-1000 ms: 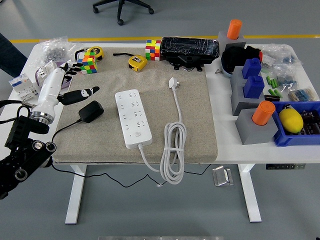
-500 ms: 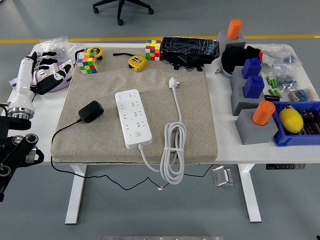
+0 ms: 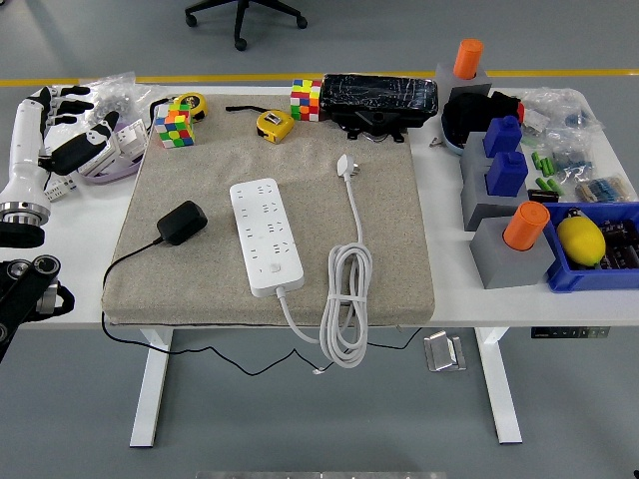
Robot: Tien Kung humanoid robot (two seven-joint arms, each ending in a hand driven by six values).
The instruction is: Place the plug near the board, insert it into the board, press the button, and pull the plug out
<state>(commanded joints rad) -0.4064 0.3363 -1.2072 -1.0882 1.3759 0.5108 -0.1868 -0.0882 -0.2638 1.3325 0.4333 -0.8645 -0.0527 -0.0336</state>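
White plastic power strip (image 3: 266, 236) lies on the beige mat; black adapter plug (image 3: 182, 222) rests left of it, ungrasped, left hand (image 3: 60, 125) farther left with fingers relaxed.

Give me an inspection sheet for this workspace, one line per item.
Surface: white table with a beige mat on it.
Job's things: power strip flat on the mat; black plug left of it, not inserted.
Clutter: Rubik's cubes, tape measure, grey blocks with orange cylinders, blue bin with a lemon.
Hands: left hand open at the far-left table edge, holding nothing; right hand nothing seen.
Cables: white cord coiled, hanging over the near edge.
Surroundings: office chair base, yellow floor line.
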